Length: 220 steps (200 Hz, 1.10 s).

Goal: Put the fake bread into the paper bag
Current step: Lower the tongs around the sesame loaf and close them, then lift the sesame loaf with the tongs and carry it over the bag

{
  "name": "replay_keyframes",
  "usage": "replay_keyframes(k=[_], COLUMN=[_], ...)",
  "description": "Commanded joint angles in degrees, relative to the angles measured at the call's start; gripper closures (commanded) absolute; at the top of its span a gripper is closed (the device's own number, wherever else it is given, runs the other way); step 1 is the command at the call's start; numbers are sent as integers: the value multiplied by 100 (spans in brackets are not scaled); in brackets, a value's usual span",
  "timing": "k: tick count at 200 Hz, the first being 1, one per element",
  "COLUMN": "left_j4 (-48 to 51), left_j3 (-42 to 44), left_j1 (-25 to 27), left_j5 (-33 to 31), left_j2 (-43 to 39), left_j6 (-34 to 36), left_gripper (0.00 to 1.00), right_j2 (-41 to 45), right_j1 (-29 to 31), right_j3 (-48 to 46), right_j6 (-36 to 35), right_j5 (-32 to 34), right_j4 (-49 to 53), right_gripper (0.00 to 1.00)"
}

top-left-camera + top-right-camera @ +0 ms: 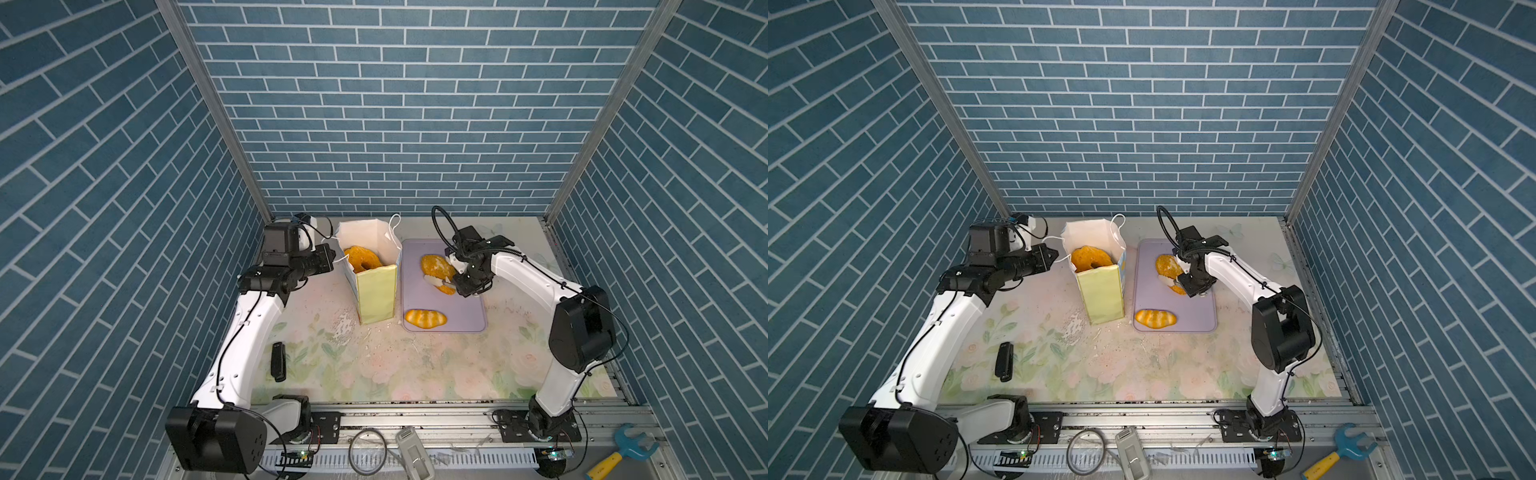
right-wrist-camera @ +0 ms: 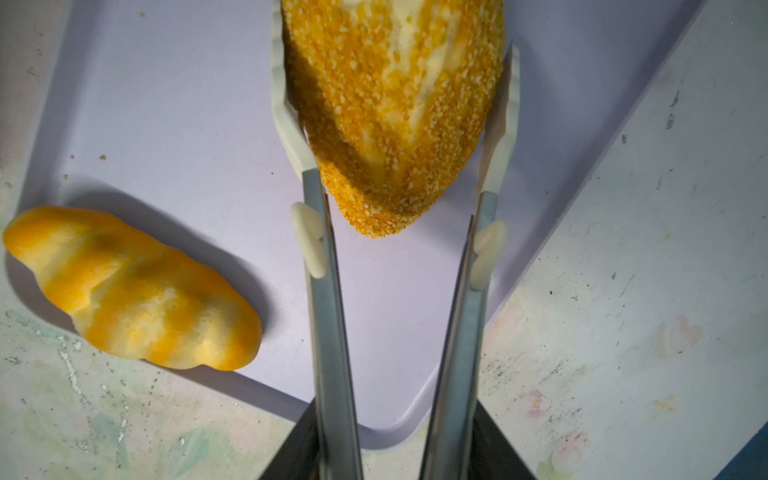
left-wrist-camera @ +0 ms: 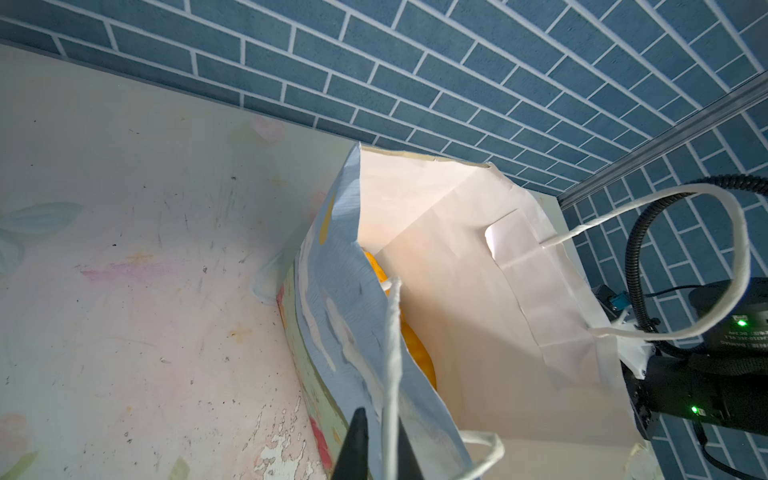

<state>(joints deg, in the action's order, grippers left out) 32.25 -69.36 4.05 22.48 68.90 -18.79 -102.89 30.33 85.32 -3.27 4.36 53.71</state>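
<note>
One golden twisted ring (image 1: pixel 363 258) sits in the pale-green paper bag (image 1: pixel 376 297), cord (image 3: pixel 392 353) pinched by left hand (image 3: pixel 384 446); right hand (image 2: pixel 395 457) squeezes steel tongs (image 2: pixel 328 311) on seeded loaf (image 2: pixel 395 104); striped roll (image 2: pixel 133 291) waits.

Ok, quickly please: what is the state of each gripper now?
Left gripper: closed on the cord handle of the paper bag.
Right gripper: closing on the tongs; their tips flank the seeded loaf.
</note>
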Motion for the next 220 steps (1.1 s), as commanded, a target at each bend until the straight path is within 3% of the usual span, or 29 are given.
replay_keyframes(k=[1, 133, 220], left_j4=[-17, 9, -92], left_j3=[6, -120, -45], left_j1=[-1, -1, 8], left_j5=[92, 206, 136], left_j2=[74, -89, -290], left_j6=[68, -23, -113], left_gripper=[88, 68, 62], right_j2=[-40, 660, 1064], right_j1=[43, 61, 72], right_j3=[-102, -410, -384], right_j6=[104, 371, 275], right_j5=[77, 311, 315], right_j4=[-233, -344, -460], right_gripper=[56, 65, 66])
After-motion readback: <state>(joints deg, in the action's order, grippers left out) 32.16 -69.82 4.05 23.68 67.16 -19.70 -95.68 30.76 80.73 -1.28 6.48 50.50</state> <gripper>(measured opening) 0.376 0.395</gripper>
